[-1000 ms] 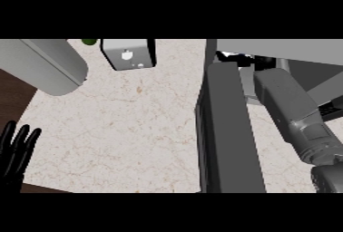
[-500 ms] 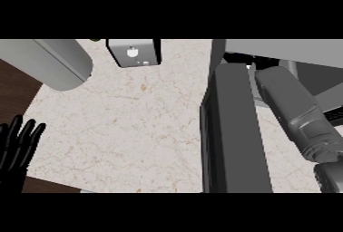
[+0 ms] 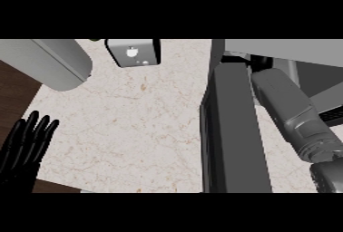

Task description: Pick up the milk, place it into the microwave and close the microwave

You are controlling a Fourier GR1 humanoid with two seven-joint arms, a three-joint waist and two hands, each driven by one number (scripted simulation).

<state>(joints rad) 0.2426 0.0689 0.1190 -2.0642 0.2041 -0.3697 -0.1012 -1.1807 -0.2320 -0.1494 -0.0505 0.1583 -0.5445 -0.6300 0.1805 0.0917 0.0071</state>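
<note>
Left hand: black hand (image 3: 26, 145) at the lower left edge of the head view, fingers straight and spread, pointing up; moving inward, holding nothing, partly over the counter's edge.

Right arm: grey forearm (image 3: 295, 118) runs from the lower right corner up toward the microwave's opening, passing behind the open door.

Right hand: only partly visible; it lies beyond the door's top edge, inside or at the mouth of the cavity. Whether its fingers are spread or curled, cannot tell.

Microwave door: dark slab (image 3: 231, 131) seen nearly edge-on, swung out over the counter, standing open.

Microwave: grey body (image 3: 295, 47) at upper right; the cavity is mostly hidden by door and arm.

Milk: no carton shows anywhere in view. Judged either in the partly hidden hand or already set down in the cavity; cannot say which.

Counter: pale marbled top (image 3: 134, 127), dark wood (image 3: 17, 86) beyond its left edge.

Other things: small grey box (image 3: 133, 52) with a pale mark on top at the upper edge; large grey rounded body (image 3: 50, 61) at upper left.

Step in hand: judged the placing step, arm reaching into the microwave.

Next move calls for: letting go of the milk if it is held, drawing the right arm back clear of the door, then pushing the door shut.
</note>
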